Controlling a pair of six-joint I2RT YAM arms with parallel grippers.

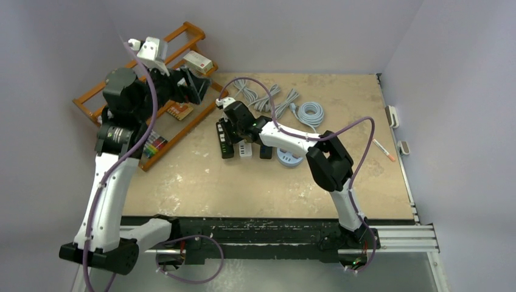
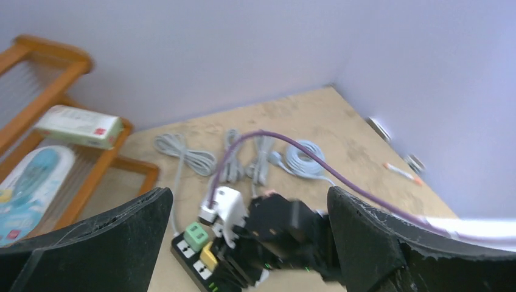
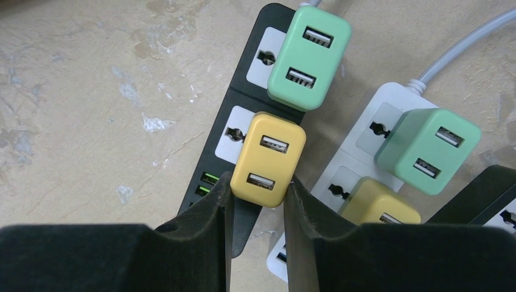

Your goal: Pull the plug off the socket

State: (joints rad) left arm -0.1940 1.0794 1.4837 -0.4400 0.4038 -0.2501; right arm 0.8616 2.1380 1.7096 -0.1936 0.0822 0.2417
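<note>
A yellow USB plug (image 3: 271,159) sits in a black power strip (image 3: 210,164), below a green plug (image 3: 309,58) in the same strip. My right gripper (image 3: 260,181) is shut on the yellow plug, with a finger pressed against each side of its near end. In the top view the right gripper (image 1: 226,125) is low over the black strip (image 1: 225,145). My left gripper (image 1: 198,85) is open and empty, raised above the table's far left. Its view (image 2: 243,237) looks down at the blurred right wrist (image 2: 286,225) and both plugs.
A white power strip (image 3: 389,100) with a green plug (image 3: 428,150) and a yellow plug (image 3: 380,210) lies right of the black one. Another black strip (image 1: 266,151), a round hub (image 1: 289,158) and coiled cables (image 1: 311,112) lie nearby. A wooden rack (image 1: 182,30) stands at far left.
</note>
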